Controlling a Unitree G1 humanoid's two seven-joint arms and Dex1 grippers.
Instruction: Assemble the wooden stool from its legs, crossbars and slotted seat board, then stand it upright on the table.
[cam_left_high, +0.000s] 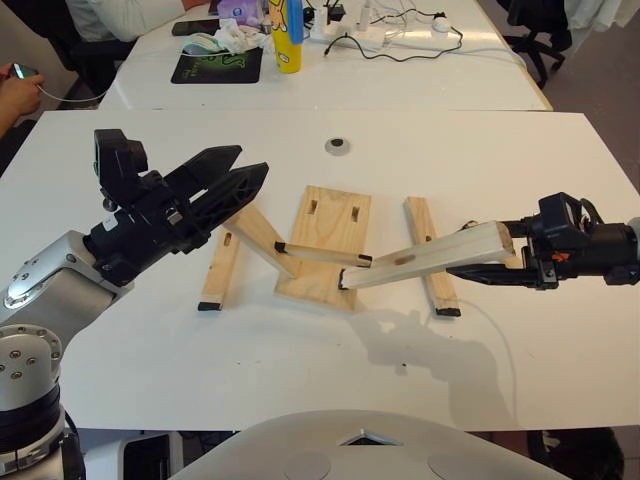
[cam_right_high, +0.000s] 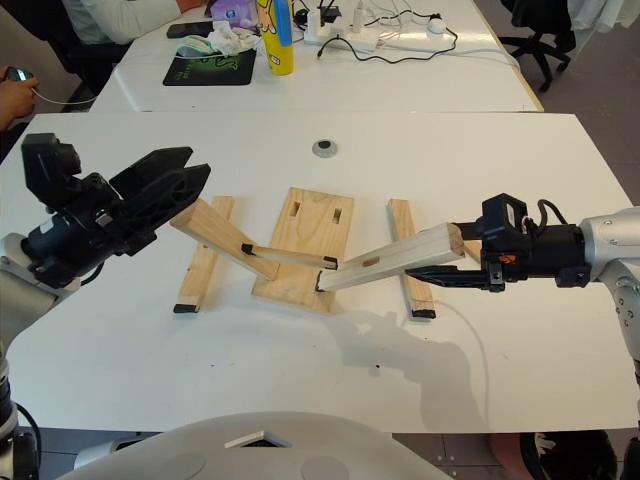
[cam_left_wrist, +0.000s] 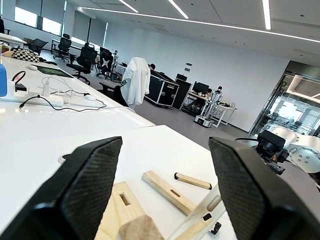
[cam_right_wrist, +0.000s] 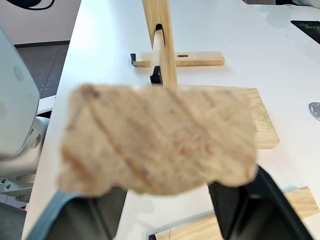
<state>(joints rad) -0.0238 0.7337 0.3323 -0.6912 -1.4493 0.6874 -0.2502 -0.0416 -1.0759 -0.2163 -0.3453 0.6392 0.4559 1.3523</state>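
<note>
Right gripper (cam_left_high: 478, 258) is pinching the thick end of a leg (cam_left_high: 430, 258), arm stretched in low from the right. That leg slants down to a crossbar (cam_left_high: 325, 253), which joins a second leg (cam_left_high: 262, 235) over the flat seat board (cam_left_high: 335, 215). Left gripper (cam_left_high: 243, 170) has its jaws part open above the second leg's raised end, forearm angling in from the left. Contact there, can't tell.

Open-plan office: rows of desks (cam_left_wrist: 60, 107), swivel chairs (cam_left_wrist: 82, 57), ceiling strip lights (cam_left_wrist: 200, 22)
</note>
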